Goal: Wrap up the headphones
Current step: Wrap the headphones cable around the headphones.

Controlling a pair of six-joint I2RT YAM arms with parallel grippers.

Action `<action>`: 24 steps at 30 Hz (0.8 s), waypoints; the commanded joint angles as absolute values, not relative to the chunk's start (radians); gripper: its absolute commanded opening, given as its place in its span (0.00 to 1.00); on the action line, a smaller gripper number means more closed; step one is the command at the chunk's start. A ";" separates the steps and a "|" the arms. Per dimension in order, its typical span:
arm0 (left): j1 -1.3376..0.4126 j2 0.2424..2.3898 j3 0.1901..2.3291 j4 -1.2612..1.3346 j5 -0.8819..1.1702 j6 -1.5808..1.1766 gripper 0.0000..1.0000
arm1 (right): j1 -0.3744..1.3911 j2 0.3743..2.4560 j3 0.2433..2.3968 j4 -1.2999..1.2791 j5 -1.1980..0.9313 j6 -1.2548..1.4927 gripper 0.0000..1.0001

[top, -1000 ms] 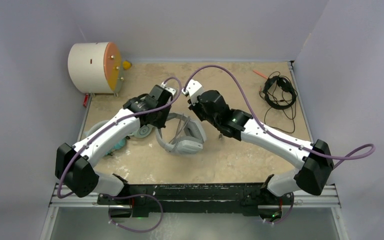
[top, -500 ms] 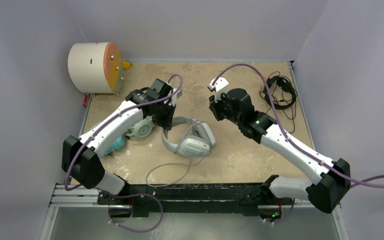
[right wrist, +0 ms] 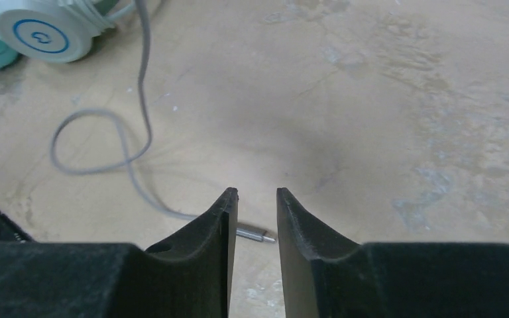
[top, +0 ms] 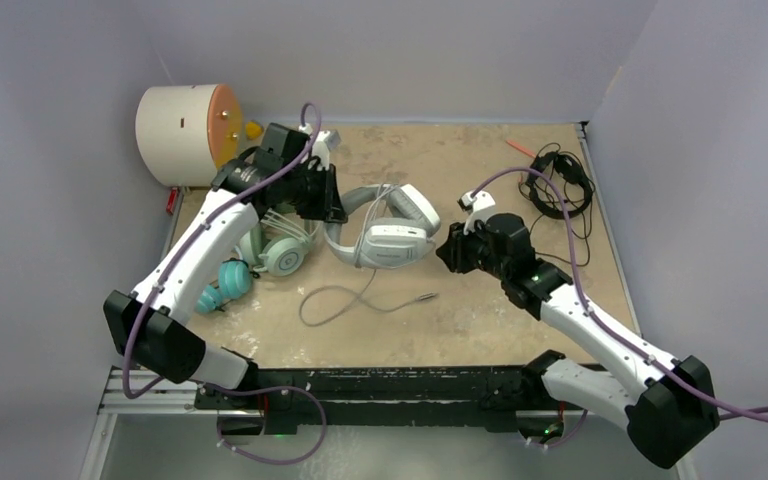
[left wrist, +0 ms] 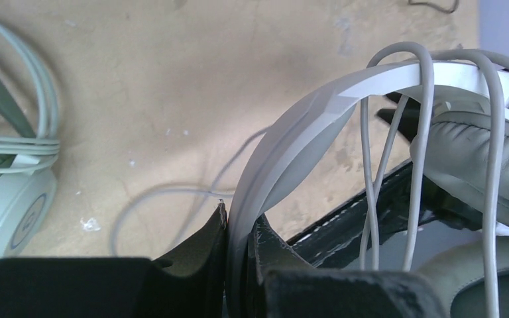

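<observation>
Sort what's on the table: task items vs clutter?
Job:
- white-and-grey over-ear headset, plus its loose grey cable
- mint-green headset
- teal-cupped headset
- thin black headset

Lying about:
- cream drum with orange face
- yellow piece beside it
- orange stick

No word, brand or number is legible anywhere. The one sign is a blue ring around a small curved blue mark, on the cup of the mint-green headphones (right wrist: 36,33), at the left.
</observation>
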State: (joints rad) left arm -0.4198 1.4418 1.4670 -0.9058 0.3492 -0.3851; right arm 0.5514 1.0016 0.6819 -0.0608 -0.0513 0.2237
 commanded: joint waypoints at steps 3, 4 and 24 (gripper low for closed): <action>-0.405 1.396 1.616 -0.896 0.470 -0.516 0.00 | 0.512 0.992 0.583 0.237 -0.287 0.343 0.39; -0.404 1.395 1.631 -0.901 0.470 -0.521 0.00 | 0.511 0.998 0.561 0.298 -0.322 0.359 0.42; -0.402 1.433 1.794 -0.913 0.531 -0.606 0.00 | 0.553 1.449 0.539 0.977 -0.151 0.466 0.90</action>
